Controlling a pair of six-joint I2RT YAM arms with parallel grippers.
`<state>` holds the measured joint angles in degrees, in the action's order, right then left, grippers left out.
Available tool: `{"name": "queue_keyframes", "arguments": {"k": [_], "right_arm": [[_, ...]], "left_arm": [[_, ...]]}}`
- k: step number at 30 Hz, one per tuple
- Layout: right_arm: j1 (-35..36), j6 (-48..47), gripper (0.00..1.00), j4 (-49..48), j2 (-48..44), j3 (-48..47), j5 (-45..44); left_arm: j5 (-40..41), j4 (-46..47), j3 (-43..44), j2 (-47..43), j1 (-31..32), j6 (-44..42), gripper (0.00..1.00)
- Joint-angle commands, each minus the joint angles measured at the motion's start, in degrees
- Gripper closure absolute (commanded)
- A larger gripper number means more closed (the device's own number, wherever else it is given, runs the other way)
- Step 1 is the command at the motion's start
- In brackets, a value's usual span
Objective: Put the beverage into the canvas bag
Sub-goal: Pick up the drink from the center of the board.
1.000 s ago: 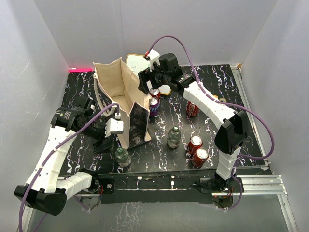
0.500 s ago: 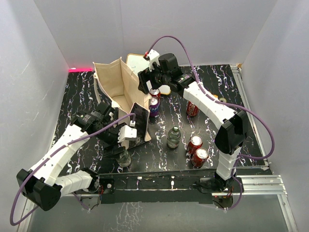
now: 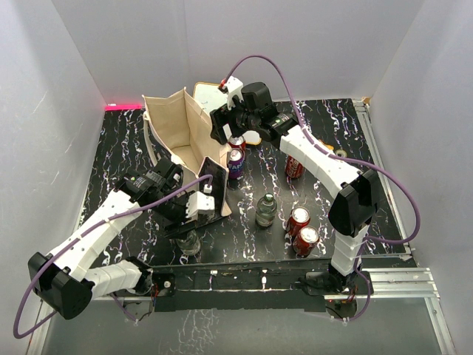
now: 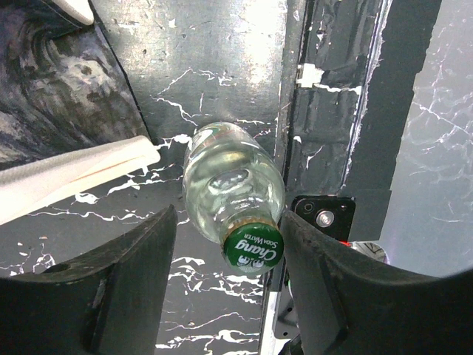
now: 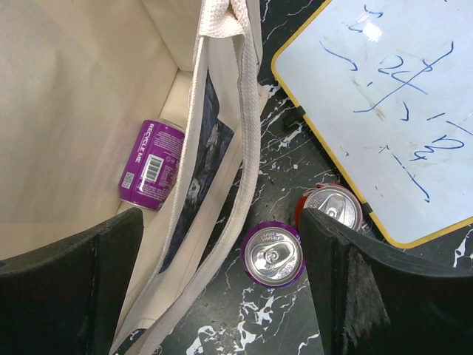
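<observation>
L gripper (image 4: pixel 229 220) over green-cap bottle (image 4: pixel 233 185): fingers spread either side, gap at frame-left finger, no pinch. Bottle upright, lower left-centre of top view, just below canvas bag (image 3: pixel 177 137). R gripper (image 5: pixel 222 218) fingers wide apart above bag rim. Purple can (image 5: pixel 150 165) lies inside bag.

"Chang" on green bottle cap (image 4: pixel 253 250); "RECYCLE ME" on purple can (image 5: pixel 150 164)
</observation>
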<state>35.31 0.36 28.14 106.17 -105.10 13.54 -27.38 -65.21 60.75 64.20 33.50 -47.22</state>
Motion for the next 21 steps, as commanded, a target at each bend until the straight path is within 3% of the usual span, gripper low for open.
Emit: {"name": "queue_keyframes", "arguments": {"k": [1,5,14,18,21], "right_arm": [[0.3,-0.1,0.10,-3.0,-3.2,0.9,-0.6],[0.4,-0.1,0.10,-3.0,-3.3,1.2,-0.6],[0.4,-0.2,0.10,-3.1,-3.7,1.6,-0.7],[0.4,-0.1,0.10,-3.2,-3.7,1.7,-0.7],[0.5,-0.1,0.10,-3.2,-3.8,1.8,-0.5]], "left_arm": [[-0.4,-1.4,-0.9,-0.6,0.5,0.8,0.47],[0.1,-1.9,-0.7,-0.7,0.5,0.8,0.51],[1.4,-2.4,-0.9,-0.6,0.5,1.1,0.49],[0.9,-2.6,-0.4,-0.7,0.5,1.4,0.55],[0.2,-2.5,0.0,-0.6,0.5,1.8,0.64]]}}
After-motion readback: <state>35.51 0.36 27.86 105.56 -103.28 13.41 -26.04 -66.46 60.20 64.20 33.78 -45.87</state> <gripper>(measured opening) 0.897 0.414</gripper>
